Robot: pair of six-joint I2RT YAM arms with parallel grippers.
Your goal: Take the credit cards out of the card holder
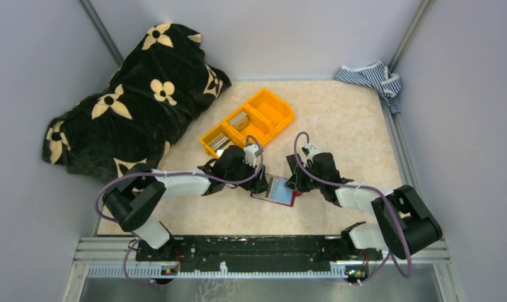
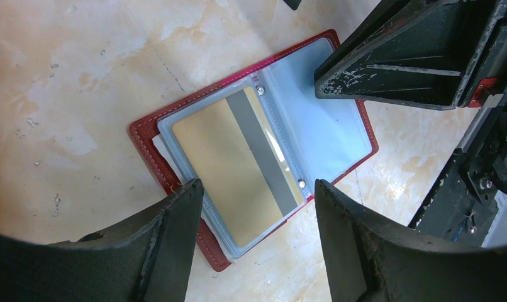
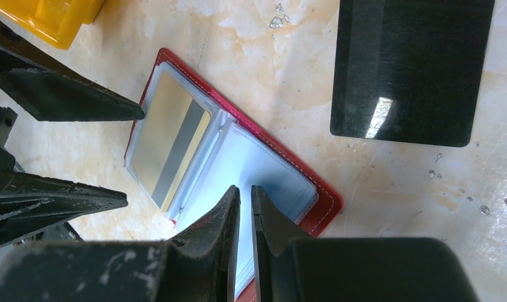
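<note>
Left hand (image 2: 258,185) spread over card holder (image 2: 329,135).

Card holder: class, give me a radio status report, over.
Left gripper open, straddling card holder's edge. Right gripper nearly shut over its blue sleeve. Beige card in sleeve; dark card out on table. Nothing in the way seen.

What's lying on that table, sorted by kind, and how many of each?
Dark red open card holder: 1
Flat cards: 2 (beige with a grey stripe in the holder's pocket; glossy black on the table)
Orange plastic bin: 1, silvery contents too small to count
Cloths: 2 (black flowered blanket; blue-striped cloth)
Total: 6
</note>
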